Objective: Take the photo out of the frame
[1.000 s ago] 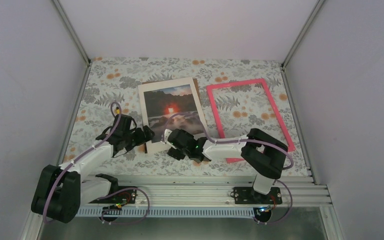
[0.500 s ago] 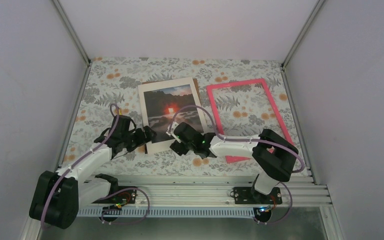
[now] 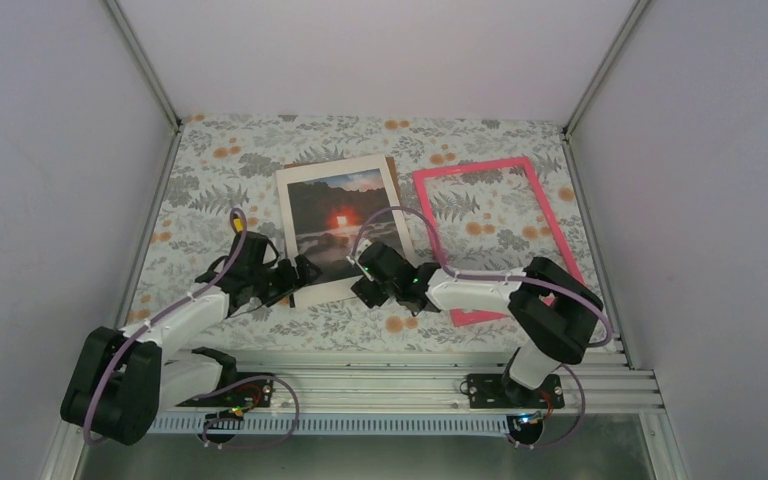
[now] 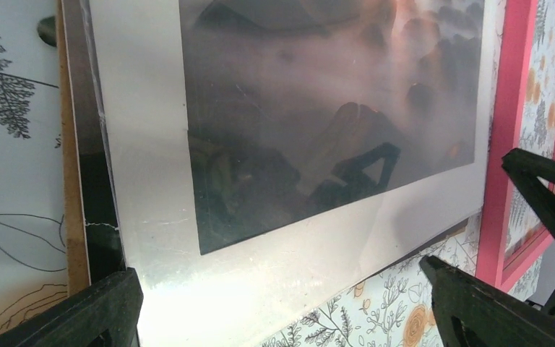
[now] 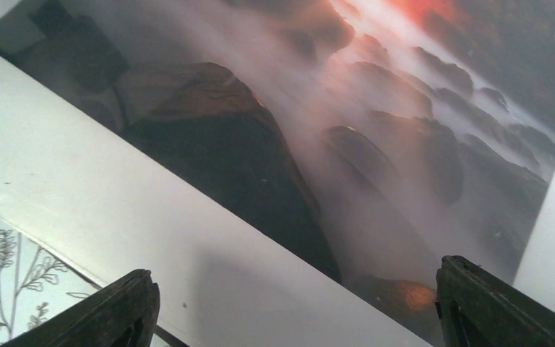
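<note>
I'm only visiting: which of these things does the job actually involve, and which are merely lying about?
Part of the job: the photo; the pink frame, lying empty beside it; the brown backing board under the photo.
Just lying about: the floral tablecloth.

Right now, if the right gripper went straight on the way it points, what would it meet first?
Most likely the photo: the right gripper, jaws open, points down at its near white border. The gap above it is unclear.
</note>
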